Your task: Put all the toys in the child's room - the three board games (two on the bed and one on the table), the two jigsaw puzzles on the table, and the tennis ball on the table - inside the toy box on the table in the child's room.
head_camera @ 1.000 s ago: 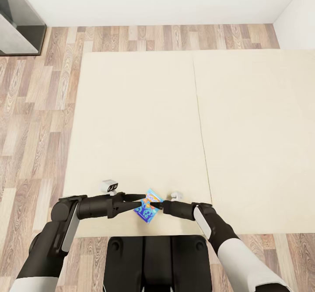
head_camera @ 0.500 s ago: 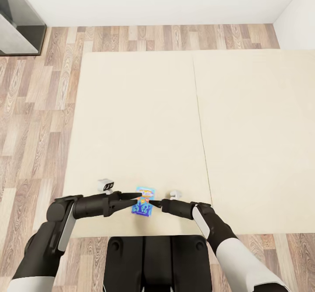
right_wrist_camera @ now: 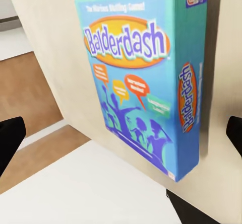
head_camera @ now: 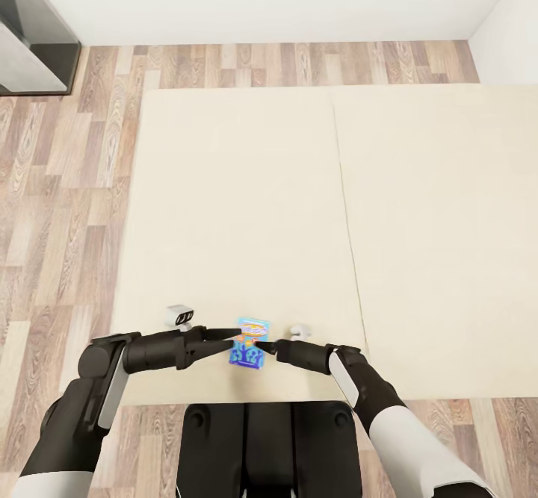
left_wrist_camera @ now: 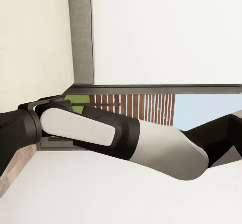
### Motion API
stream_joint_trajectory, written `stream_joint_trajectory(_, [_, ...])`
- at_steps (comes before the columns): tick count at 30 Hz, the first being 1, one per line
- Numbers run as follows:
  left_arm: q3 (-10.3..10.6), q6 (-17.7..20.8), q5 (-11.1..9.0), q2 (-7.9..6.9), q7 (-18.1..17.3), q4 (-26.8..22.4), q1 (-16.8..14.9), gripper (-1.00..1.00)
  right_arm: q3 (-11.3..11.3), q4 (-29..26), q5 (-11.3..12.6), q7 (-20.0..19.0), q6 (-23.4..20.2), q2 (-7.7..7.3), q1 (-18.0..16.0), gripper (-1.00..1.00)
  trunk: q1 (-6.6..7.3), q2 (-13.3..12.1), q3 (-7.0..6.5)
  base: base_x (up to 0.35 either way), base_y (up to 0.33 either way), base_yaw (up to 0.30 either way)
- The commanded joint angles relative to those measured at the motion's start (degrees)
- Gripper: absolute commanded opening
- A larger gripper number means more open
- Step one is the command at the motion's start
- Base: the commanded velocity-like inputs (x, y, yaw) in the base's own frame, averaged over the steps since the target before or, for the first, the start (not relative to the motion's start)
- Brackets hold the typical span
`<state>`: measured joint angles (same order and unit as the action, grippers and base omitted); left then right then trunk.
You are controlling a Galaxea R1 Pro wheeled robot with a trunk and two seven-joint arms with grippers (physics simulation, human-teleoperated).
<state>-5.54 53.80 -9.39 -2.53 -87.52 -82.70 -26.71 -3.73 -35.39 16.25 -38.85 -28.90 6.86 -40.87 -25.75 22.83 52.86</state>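
While the two grippers hold nearly still on either side, the blue board game [head_camera: 250, 342] lies flat on the cream bed [head_camera: 239, 207], directly between their tips. The left gripper [head_camera: 224, 336] reaches in from the box's left edge, the right gripper [head_camera: 263, 347] from its right, and each looks to be touching or just beside the box; whether either pair of fingers is spread or pressed together I cannot tell from overhead. Compared with a second ago the box has turned: it sat skewed, and now its long edges run nearly square to the two arms (it has also slid a little toward the left gripper). That suggests the box is being squared up for a two-sided squeeze, so the lift is probably not yet begun.

From the right wrist, the box [right_wrist_camera: 143, 78] sits just ahead, cover readable as "Balderdash", with dark fingertips [right_wrist_camera: 10, 138] at the picture's opposite edges, so that gripper appears spread wide. From the left wrist, the view catches the right arm [left_wrist_camera: 126, 138] rather than the box.
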Motion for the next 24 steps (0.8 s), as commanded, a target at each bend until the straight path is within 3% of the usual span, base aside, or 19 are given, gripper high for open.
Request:
stream_joint_trajectory(1, [0.0,0.6,0.0,-0.02,-0.2,0.0,0.0,1.0,0.0,-0.1,0.5,0.1,-0.5,-0.01,0.0,1.0,-0.03,0.1,0.05,0.0,0.139,0.0])
stream_joint_trajectory(24, [0.0,0.6,0.0,-0.02,-0.2,0.0,0.0,1.0,0.0,-0.1,0.5,0.1,-0.4,-0.01,0.0,1.0,-0.03,0.1,0.05,0.0,0.069,0.0])
